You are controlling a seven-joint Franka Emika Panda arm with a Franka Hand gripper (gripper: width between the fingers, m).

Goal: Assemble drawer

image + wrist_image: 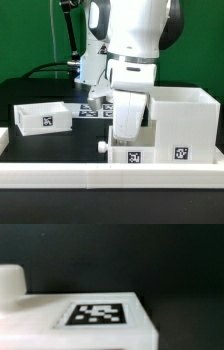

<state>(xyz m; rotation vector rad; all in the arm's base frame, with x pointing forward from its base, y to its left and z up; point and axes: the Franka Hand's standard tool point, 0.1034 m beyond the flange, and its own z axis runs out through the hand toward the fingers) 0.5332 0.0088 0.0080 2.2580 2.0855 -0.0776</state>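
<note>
The drawer's large hollow case (186,118) stands at the exterior view's right, with a tag on its front. One small tray (132,154) with a tag and a round knob (103,146) lies against the case's left side. The second tray (41,117) sits apart at the left. My gripper (128,138) points down onto the tray beside the case; its fingers reach down to the tray. In the wrist view that tray (70,328) fills the near field, with its tag (98,314) and knob (10,277). No fingers show there.
A long low white rail (100,179) runs along the front of the black table. The marker board (92,111) lies flat behind the arm. Black cables hang at the back left.
</note>
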